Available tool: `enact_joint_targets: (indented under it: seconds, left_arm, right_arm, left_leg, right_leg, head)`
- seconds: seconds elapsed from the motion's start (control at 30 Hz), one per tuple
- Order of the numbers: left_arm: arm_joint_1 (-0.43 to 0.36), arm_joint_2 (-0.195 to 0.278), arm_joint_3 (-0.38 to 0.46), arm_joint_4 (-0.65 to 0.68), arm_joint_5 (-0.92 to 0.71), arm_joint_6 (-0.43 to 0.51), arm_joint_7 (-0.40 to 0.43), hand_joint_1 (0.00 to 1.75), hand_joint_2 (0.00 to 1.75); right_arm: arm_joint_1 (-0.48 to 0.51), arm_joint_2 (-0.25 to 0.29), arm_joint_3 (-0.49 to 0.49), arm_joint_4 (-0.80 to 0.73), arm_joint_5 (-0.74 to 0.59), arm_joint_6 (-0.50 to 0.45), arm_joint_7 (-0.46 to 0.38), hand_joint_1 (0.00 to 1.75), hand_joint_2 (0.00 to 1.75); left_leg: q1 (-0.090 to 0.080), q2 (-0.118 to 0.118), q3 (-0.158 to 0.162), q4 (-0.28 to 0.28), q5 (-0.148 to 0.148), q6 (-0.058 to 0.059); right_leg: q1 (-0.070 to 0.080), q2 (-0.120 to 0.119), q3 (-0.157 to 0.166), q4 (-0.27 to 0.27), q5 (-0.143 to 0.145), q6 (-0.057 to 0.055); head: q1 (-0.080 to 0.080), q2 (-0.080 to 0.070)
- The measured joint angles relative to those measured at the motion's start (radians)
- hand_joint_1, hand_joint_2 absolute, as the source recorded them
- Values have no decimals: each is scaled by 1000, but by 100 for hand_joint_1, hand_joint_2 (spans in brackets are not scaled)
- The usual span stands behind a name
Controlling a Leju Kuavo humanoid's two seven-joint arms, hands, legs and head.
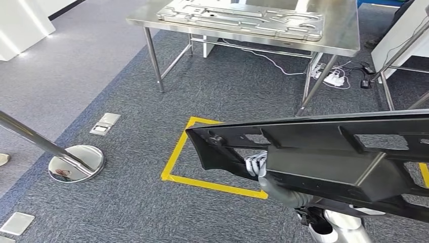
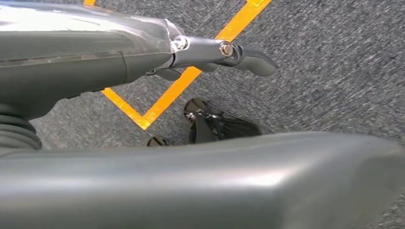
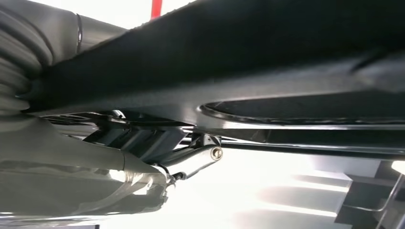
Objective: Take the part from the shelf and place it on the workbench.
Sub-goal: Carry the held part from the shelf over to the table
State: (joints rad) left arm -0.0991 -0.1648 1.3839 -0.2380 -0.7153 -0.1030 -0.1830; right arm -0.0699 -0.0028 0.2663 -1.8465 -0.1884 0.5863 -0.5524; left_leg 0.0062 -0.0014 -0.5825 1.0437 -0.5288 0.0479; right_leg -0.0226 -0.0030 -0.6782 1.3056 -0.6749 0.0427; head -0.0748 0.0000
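Observation:
I carry a long black plastic part (image 1: 324, 147) across the lower right of the head view, its ribbed hollow side turned toward me. My right hand (image 1: 256, 165) grips its lower edge from beneath, pale fingers curled against the plastic. The left wrist view has my left hand (image 2: 95, 62) above grey carpet, one dark finger (image 2: 253, 59) stretched out. In the right wrist view the part (image 3: 286, 57) lies right over my right hand (image 3: 71, 181), whose fingers (image 3: 200, 155) press up under it. The steel workbench (image 1: 344, 45) stands ahead at the back.
A large silver stamped panel (image 1: 243, 20) lies on the workbench. A yellow tape square (image 1: 177, 157) marks the carpet in front of me. A chrome post base (image 1: 76, 163) stands at the left, floor boxes (image 1: 105, 123) near it. Cables and a power strip (image 1: 334, 77) lie under the bench.

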Motion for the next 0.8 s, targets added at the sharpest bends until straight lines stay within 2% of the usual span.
enact_joint_targets:
  seconds: [0.03,0.07,0.1,0.13,0.17,0.23,0.33,0.37,0.4,0.47,0.5,0.53,0.57,0.6,0.63,0.67,0.7,0.8]
  left_arm:
    - [1,0,0,0,0,0,0,0,175]
    - [1,0,0,0,0,0,0,0,175]
    - [1,0,0,0,0,0,0,0,175]
    - [1,0,0,0,0,0,0,0,175]
    - [0,-1,0,0,0,0,0,0,175]
    - [-1,-1,0,0,0,0,0,0,175]
    - [-4,-2,0,0,0,0,0,0,175]
    - [-5,-2,0,0,0,0,0,0,175]
    - [-4,-3,0,0,0,0,0,0,175]
    - [-2,-3,0,0,0,1,0,0,175]
    - [0,-2,0,0,0,1,0,0,175]
    - [1,-2,0,0,0,2,0,0,175]
    - [1,-2,0,0,0,1,1,0,175]
    - [1,-2,0,0,0,1,1,0,175]
    - [1,-2,0,0,0,1,1,0,175]
    - [1,-2,0,0,0,1,1,0,175]
    - [0,-2,0,0,0,2,1,0,175]
    - [1,-2,0,0,0,2,1,0,175]
  right_arm:
    - [0,0,0,1,0,0,0,175,175]
    - [0,0,0,2,0,0,0,175,175]
    - [0,0,0,2,0,0,0,175,175]
    - [0,0,0,2,0,0,0,175,175]
    - [-1,0,0,3,0,0,0,175,175]
    - [-2,0,0,3,0,0,0,175,175]
    - [-3,0,0,2,0,0,0,175,175]
    - [-4,0,0,2,0,0,0,175,175]
    - [-5,0,0,3,0,0,0,175,175]
    - [-5,0,0,5,0,0,0,175,175]
    - [-4,0,0,6,0,0,0,175,175]
    - [-4,0,0,6,-1,0,0,175,175]
    - [-3,0,0,6,-1,0,0,175,175]
    - [-4,0,0,6,-2,0,0,175,175]
    - [-4,0,0,6,-2,0,0,175,175]
    - [-5,0,0,7,-3,0,0,175,175]
    - [-5,0,0,7,-4,0,0,175,175]
    - [-5,0,1,6,-6,0,0,175,175]
  left_leg:
    - [0,-1,6,0,-5,0]
    - [-1,-2,15,0,-10,-2]
    - [0,-2,24,0,-17,-5]
    - [-2,-3,32,1,-24,-9]
    - [-3,-3,36,1,-29,-15]
    - [-3,-2,39,0,-34,-24]
    - [-2,-1,38,12,-47,-38]
    - [-1,-1,24,43,-64,-44]
    - [1,-1,-3,95,-87,-50]
    - [7,-1,-77,220,-130,-60]
    - [9,-1,-104,258,-132,-63]
    - [11,-1,-114,260,-113,-65]
    - [13,-1,-106,224,-75,-66]
    - [14,-1,-86,163,-29,-65]
    - [13,-1,-63,106,5,-63]
    - [11,-1,-42,58,23,-58]
    - [9,-1,-32,33,25,-52]
    - [6,-2,-24,16,9,-32]
  right_leg:
    - [0,0,-7,-7,25,0]
    - [1,0,6,-54,68,-3]
    - [2,0,29,-120,113,-7]
    - [5,0,52,-179,146,-11]
    - [8,0,71,-225,161,-17]
    - [13,2,83,-252,156,-25]
    - [5,3,93,-267,151,-36]
    - [1,1,98,-271,150,-41]
    - [-1,-1,102,-272,148,-45]
    - [-2,-2,108,-272,141,-49]
    - [-2,-2,112,-272,138,-49]
    - [-3,-1,118,-272,133,-47]
    - [-4,-1,126,-272,127,-44]
    - [-5,0,135,-272,120,-39]
    - [-4,0,143,-272,114,-34]
    - [-4,1,149,-272,109,-29]
    - [-3,1,150,-272,105,-24]
    - [-4,1,152,-277,100,-6]
  head:
    - [0,0]
    - [0,0]
    - [0,0]
    - [0,0]
    - [0,0]
    - [0,0]
    - [-1,0]
    - [-2,0]
    - [-3,0]
    - [-4,0]
    - [-4,0]
    - [-4,0]
    - [-4,0]
    - [-4,0]
    - [-4,0]
    - [-4,0]
    - [-4,0]
    - [-4,0]
